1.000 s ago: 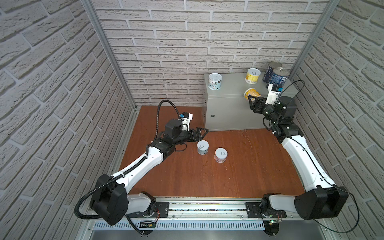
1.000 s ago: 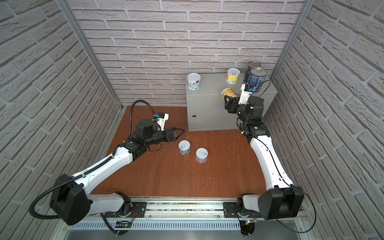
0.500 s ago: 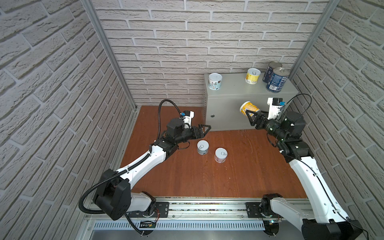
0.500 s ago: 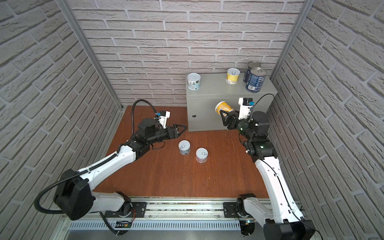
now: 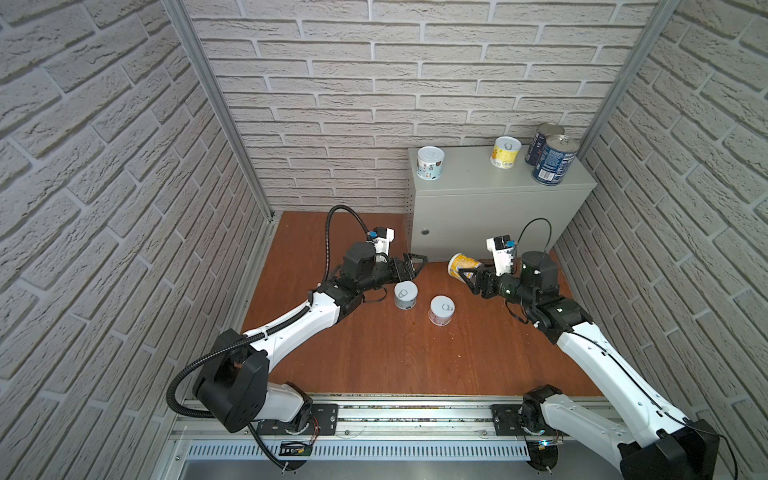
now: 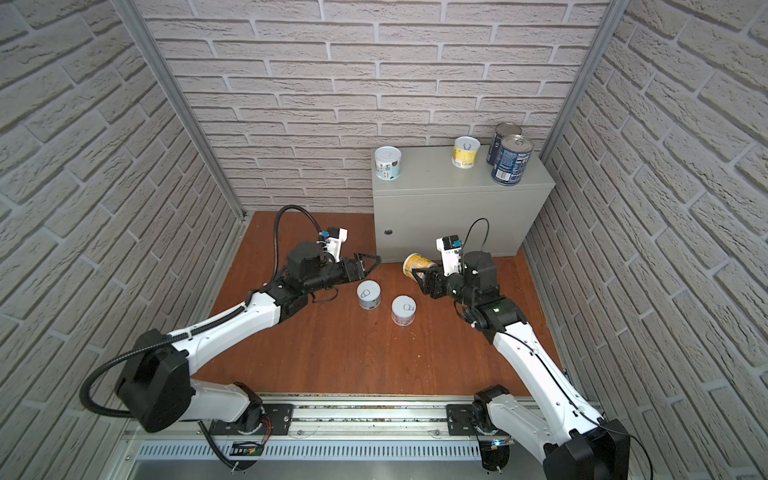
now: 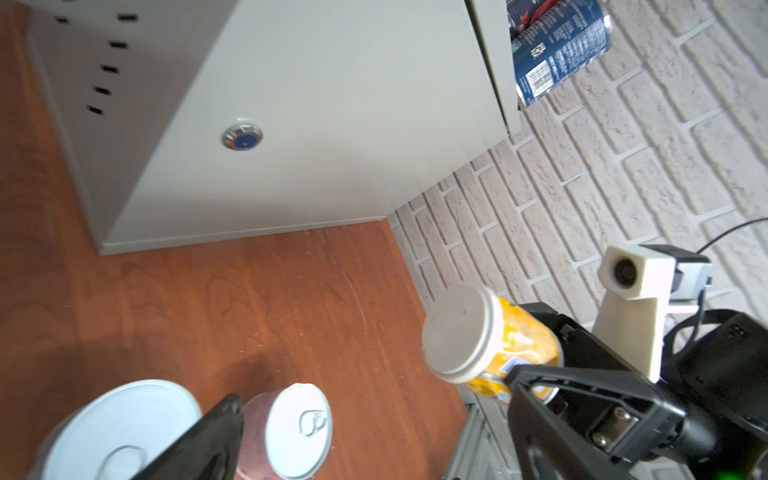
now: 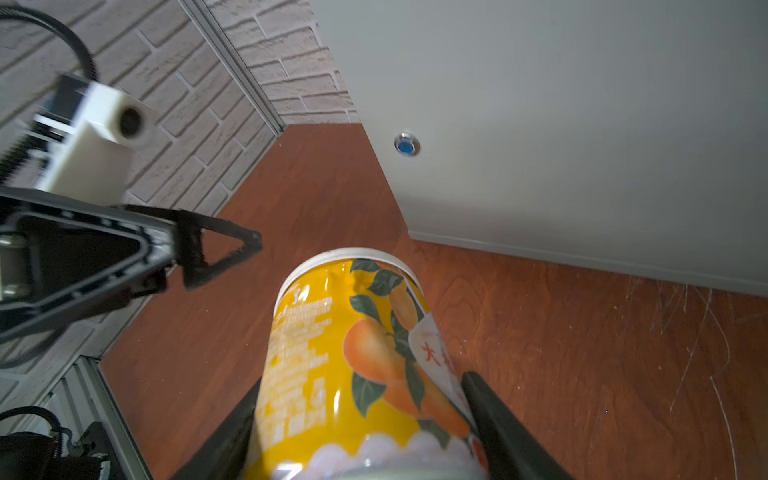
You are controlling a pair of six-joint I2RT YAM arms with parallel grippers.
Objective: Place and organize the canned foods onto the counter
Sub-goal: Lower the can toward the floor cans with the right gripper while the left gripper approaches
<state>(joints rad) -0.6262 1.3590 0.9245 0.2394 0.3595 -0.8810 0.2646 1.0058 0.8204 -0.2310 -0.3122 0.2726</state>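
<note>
Clamping orange-label can (image 5: 459, 262) sideways, right hand (image 5: 467, 273) before counter (image 5: 490, 220); left hand (image 5: 415, 267) wide, just beside grey can (image 5: 405, 295).

Four tins stand upright on the pale grey counter (image 5: 478, 178): a white-labelled tin (image 5: 430, 163) at its left end, and a yellow tin (image 5: 506, 153) and two taller dark-blue tins (image 5: 555, 160) at the right. A grey tin (image 5: 405, 295) and a pink tin (image 5: 442, 310) stand close together on the wooden floor (image 5: 374, 353). The orange-labelled tin (image 5: 462, 264) hangs tilted, clamped in the right gripper (image 5: 467, 271).
</note>
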